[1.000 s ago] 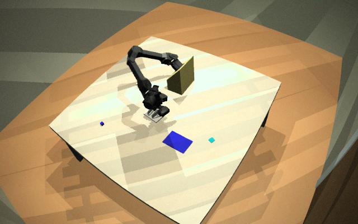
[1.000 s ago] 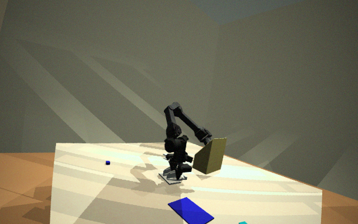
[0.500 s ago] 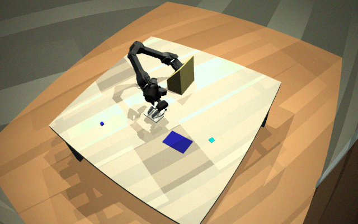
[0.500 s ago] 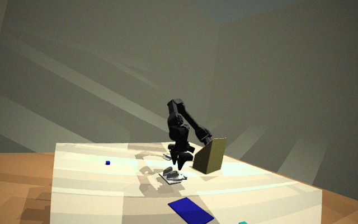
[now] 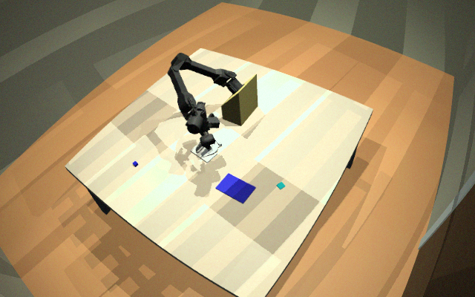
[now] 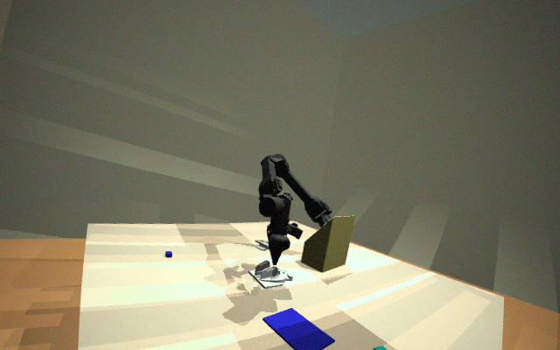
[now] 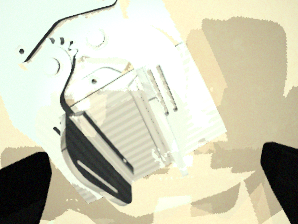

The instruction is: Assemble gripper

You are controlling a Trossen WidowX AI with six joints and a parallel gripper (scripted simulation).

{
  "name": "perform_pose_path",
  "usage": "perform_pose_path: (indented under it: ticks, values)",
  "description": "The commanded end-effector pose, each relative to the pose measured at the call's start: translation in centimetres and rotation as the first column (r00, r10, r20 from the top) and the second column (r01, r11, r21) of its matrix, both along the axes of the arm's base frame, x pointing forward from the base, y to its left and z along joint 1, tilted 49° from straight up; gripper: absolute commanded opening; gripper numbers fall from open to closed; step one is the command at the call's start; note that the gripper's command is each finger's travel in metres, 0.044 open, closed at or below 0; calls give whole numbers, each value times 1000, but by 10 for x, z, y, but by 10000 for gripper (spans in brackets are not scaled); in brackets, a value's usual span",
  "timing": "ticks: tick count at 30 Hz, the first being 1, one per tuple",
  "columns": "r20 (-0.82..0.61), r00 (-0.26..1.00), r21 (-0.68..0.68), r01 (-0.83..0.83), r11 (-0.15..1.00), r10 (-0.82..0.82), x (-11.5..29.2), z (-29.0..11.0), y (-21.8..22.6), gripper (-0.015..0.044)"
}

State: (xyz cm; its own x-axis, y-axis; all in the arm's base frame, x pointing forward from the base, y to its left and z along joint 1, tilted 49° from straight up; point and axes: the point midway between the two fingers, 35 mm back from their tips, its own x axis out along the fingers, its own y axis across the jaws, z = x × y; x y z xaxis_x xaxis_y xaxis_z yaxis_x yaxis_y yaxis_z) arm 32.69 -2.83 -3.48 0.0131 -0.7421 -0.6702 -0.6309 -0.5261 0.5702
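The white gripper base lies flat on the pale table, well in from every table edge, between the arm and a flat blue panel. Two jaw parts sit on it, one showing a dark flank, the other washed out by glare; whether their teeth mesh properly I cannot tell. The pincer points down at the base, spread about as wide as it goes, with nothing in its grasp and room between each black finger and the dark-sided part in the wrist view. A grey flat piece lies farther back, apart from the base, so the top of the base is uncovered. Around them I count one olive wedge-shaped block near the arm's foot, one small blue cube off alone, and one teal square beyond the blue panel, with bare tabletop between the two
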Motion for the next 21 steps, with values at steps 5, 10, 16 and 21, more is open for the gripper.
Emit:
perform_pose_path:
  ticks: [5, 10, 16, 21]
  values:
    - [142, 981, 25, 131, 991, -133, -1, 12, -7, 440]
    - [226, 950, 45, 209, 977, -214, -2, 19, -12, 440]
    - [321, 896, 77, 299, 951, -307, -3, 26, -17, 440]
    - [395, 836, 111, 368, 923, -381, -4, 33, -22, 440]
